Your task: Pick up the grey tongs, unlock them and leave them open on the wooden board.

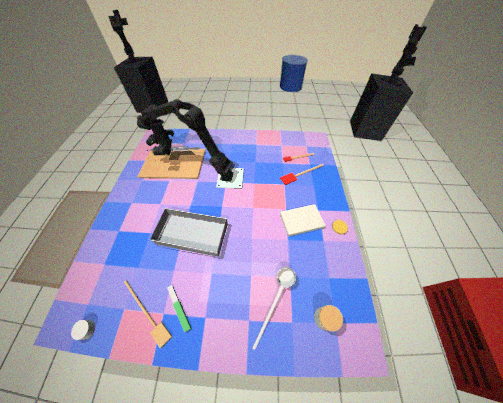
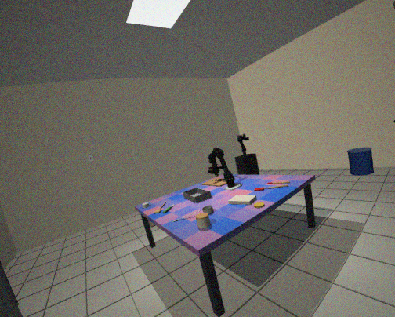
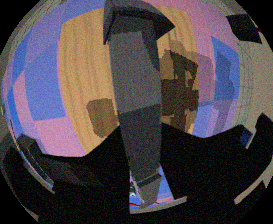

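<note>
My gripper (image 1: 161,146) (image 2: 214,171) (image 3: 137,123) is shut on the grey tongs (image 3: 135,75), which run lengthwise through the middle of the wrist view between the black fingers. The gripper is above the back left part of the wooden board (image 1: 149,170) (image 3: 79,55), and shadows of gripper and tongs fall on the board. The tongs look held above it; the exact gap is unclear. Whether their arms are locked or spread cannot be told, as fingers and angle hide much of them. The roasting tin (image 1: 192,234) (image 2: 198,198) stands with nothing across it.
My arm's base plate (image 1: 238,183) is right of the board. Two red-headed spatulas (image 1: 288,178) (image 1: 287,159) and a cream block (image 1: 302,220) lie farther right. A ladle (image 1: 268,319), a green-handled tool (image 1: 180,314) and a wooden spatula (image 1: 160,335) lie toward the front.
</note>
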`<action>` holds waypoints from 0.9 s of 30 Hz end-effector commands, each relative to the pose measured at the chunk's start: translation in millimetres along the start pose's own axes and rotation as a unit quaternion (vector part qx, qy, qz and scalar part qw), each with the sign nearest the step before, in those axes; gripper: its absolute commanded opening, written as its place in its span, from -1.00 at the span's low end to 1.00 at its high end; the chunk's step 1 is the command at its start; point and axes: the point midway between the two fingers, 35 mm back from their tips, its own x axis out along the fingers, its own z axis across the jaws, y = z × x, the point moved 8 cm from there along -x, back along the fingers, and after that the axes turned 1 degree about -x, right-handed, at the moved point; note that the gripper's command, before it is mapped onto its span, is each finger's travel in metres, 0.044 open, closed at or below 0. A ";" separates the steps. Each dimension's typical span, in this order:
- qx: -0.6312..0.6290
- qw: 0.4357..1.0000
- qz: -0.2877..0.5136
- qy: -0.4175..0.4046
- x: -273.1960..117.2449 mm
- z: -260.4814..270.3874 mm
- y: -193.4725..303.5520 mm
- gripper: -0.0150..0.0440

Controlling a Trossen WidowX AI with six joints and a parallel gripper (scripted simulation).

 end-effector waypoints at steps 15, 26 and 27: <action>0.002 1.000 0.003 0.001 30.6 1.5 5.3 -1.00; -0.001 1.000 0.001 -0.001 31.0 1.7 5.0 -0.56; -0.001 1.000 0.001 -0.001 31.0 1.7 5.0 -0.47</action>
